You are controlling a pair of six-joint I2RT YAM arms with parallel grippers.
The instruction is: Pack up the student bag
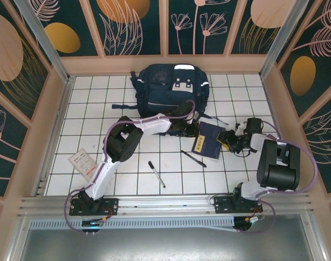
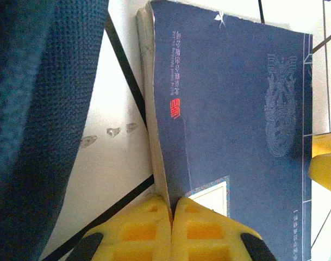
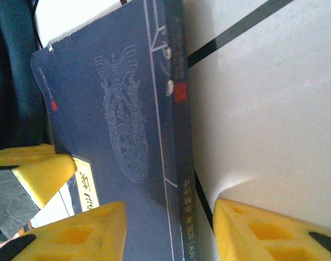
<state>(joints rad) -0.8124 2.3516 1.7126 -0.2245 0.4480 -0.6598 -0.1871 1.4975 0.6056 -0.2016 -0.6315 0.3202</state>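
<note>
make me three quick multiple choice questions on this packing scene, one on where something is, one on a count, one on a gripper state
1. Where is the dark-blue notebook?
A) inside the backpack
B) on top of the backpack
C) just in front of the backpack

2. How many pens lie on the table?
A) two
B) one
C) four

3. What is the left gripper doing?
A) hanging wide open
B) shut on a pen
C) shut on nothing at the notebook's edge

Answers:
1 C: the top view shows it beside the backpack's near side.
2 A: two dark pens lie apart on the white tiles.
3 C: the left wrist view shows its yellow fingers shut on nothing at the page edge.
</note>
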